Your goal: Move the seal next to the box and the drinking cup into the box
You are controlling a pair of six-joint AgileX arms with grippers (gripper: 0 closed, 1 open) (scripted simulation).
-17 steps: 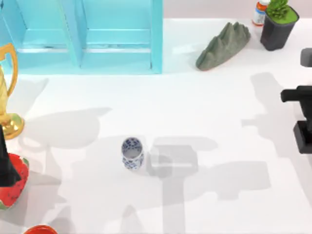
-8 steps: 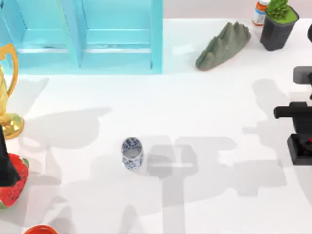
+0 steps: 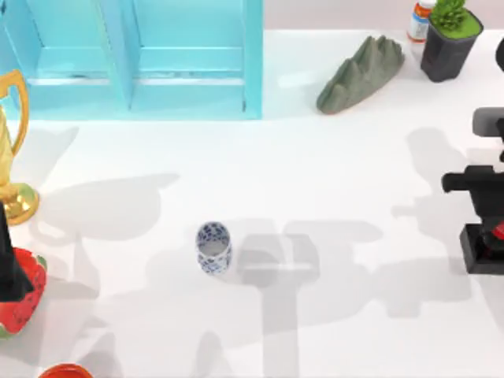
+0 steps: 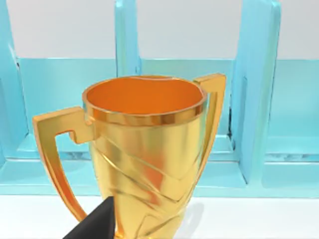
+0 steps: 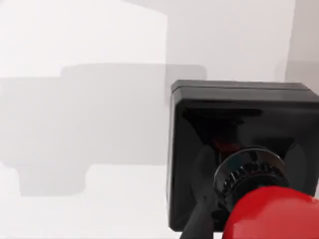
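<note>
The drinking cup (image 3: 213,247), white with a blue pattern, stands upright near the table's middle. The box (image 3: 134,59), light blue with open compartments, sits at the back left. At the right edge, the seal (image 3: 480,253) hangs under my right gripper (image 3: 493,230). In the right wrist view its black base (image 5: 239,144) and red knob (image 5: 274,214) are close up, with a dark finger (image 5: 198,221) beside the knob. My left arm (image 3: 8,260) is parked at the left edge. Its wrist view shows the box's dividers (image 4: 254,89).
A gold trophy (image 3: 12,150) stands at the far left, in front of the left wrist camera (image 4: 144,149). A red watermelon-like object (image 3: 20,307) lies below it. A grey rock (image 3: 362,72), a black plant pot (image 3: 447,43) and a small bottle (image 3: 420,20) sit at the back right.
My right arm has shifted left and toward the table's front, and the seal has moved with it. The cup and the left arm have stayed put.
</note>
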